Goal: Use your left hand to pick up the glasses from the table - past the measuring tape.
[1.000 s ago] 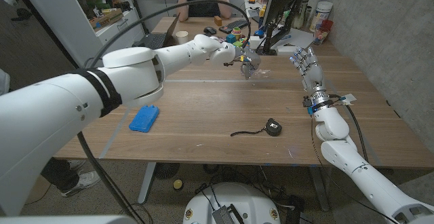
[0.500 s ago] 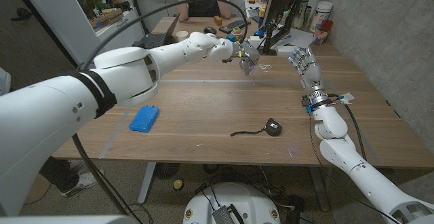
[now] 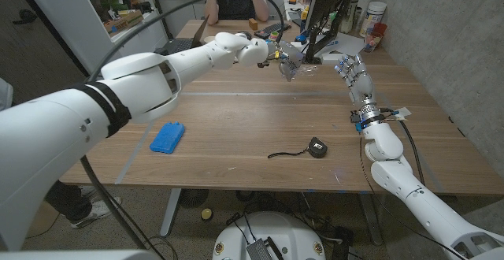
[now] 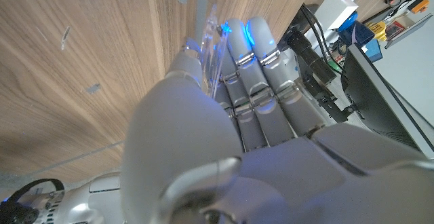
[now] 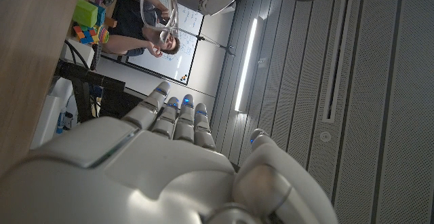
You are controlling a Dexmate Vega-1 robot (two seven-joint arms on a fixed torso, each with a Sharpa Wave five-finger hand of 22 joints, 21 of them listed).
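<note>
Left hand holds glasses in the air, far side of table.
Table (image 3: 260,126) wooden; left hand (image 3: 285,63) closed on clear glasses (image 3: 303,68), lifted beyond the measuring tape (image 3: 316,146). Right hand (image 3: 352,74) upright, fingers apart, holding nothing. Glasses look light, thin, slippery and fragile; best gripped at the frame.

The surface (image 3: 236,126) is brown wood with thin darker lines in it. Both arms are white with black bands. The left robot hand (image 3: 287,61) is silver grey, and its fingertips (image 4: 261,30) glow blue. The right robot hand (image 3: 352,74) is grey with blue tips too. The glasses (image 3: 305,68) are clear. The measuring tape (image 3: 316,146) is black. A flat block (image 3: 167,137) is bright blue.
</note>
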